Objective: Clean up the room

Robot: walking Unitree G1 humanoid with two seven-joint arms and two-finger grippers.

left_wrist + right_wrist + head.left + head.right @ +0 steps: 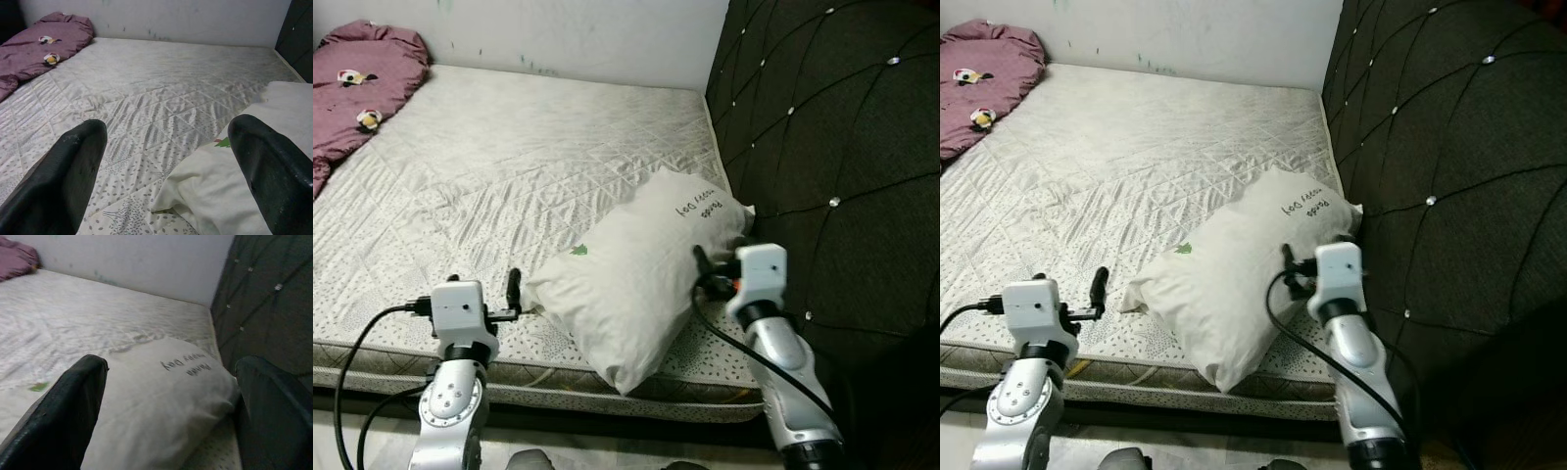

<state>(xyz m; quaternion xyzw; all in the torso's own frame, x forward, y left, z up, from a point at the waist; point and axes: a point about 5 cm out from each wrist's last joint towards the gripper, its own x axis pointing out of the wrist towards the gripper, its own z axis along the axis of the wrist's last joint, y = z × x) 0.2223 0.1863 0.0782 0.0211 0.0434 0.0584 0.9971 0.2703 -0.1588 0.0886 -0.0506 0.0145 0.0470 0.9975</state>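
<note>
The pillow (pixel 641 279) lies askew on the bare quilted mattress (pixel 509 166), one corner pushed up near the dark tufted headboard (pixel 842 147) and the opposite corner hanging past the near edge of the bed. The robot stands at that edge with an arm on either side of it. The left gripper (pixel 514 294) hovers just beside the pillow's left corner, its jaws spread wide in the left wrist view, with the corner and a small green mark (pixel 223 142) between the fingers. The right gripper (pixel 705 269) is at the pillow's right flank close to the headboard, jaws also spread wide and holding nothing, the pillow's end framed between them.

The step in hand looks like taking the pillow from both sides to straighten it against the headboard. To do it well, each gripper should push in far enough to pinch a real fold of cover and filling, not just the slack edge, which would slip. Both should close together and lift evenly, since the pillow is soft and will sag between them. The right arm has little room by the headboard, so it should move carefully.

The pillowcase carries dark cursive writing (pixel 188 363), seen upside down; it seems to read "Happy Day", though I cannot be certain. A plum-coloured quilt (pixel 362 83) with small cartoon patches lies bunched at the far left corner.
</note>
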